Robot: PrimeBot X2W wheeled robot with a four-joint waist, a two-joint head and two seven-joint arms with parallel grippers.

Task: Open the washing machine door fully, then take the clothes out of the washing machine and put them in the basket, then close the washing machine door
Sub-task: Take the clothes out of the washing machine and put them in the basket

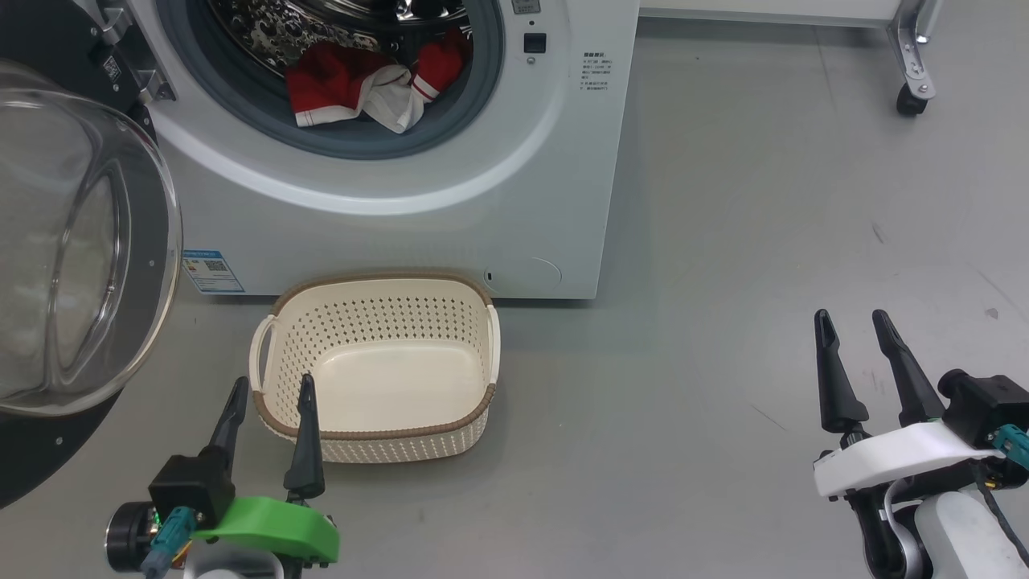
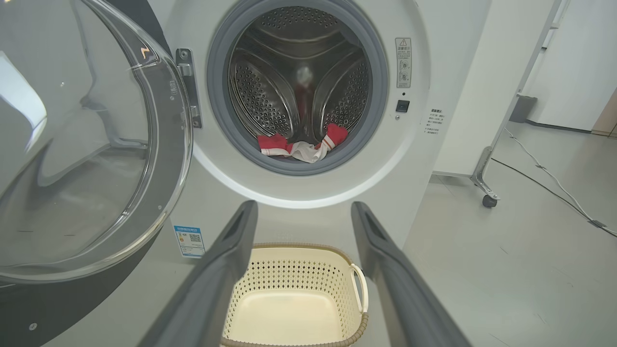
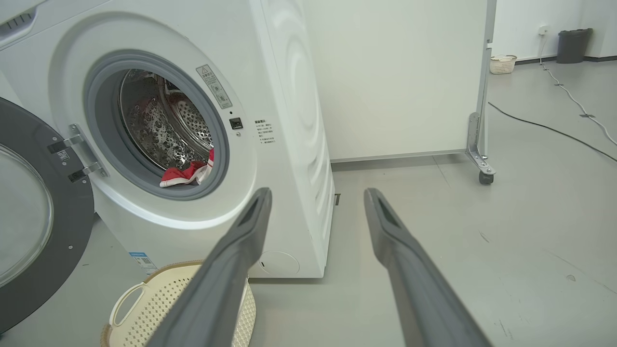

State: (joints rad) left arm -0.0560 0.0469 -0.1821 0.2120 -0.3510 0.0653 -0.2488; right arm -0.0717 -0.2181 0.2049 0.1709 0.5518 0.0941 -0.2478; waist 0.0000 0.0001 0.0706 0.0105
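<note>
The white washing machine (image 1: 514, 201) stands ahead with its door (image 1: 88, 265) swung wide open to the left, glass bowl facing me. Red and white clothes (image 1: 370, 84) lie at the drum's front lip, also seen as clothes (image 2: 301, 147) and clothes (image 3: 188, 174). The cream basket (image 1: 450, 434) sits empty on the floor below the opening. My left gripper (image 1: 273, 388) is open by the basket's near left corner, holding nothing. My right gripper (image 1: 854, 322) hangs open over bare floor at the right, empty.
A white panel on a castor (image 1: 911, 100) stands right of the machine. A cable (image 3: 544, 126) runs across the grey floor, with a dark bin (image 3: 573, 46) and a small basket (image 3: 502, 63) far off by the wall. The open door takes up the left side.
</note>
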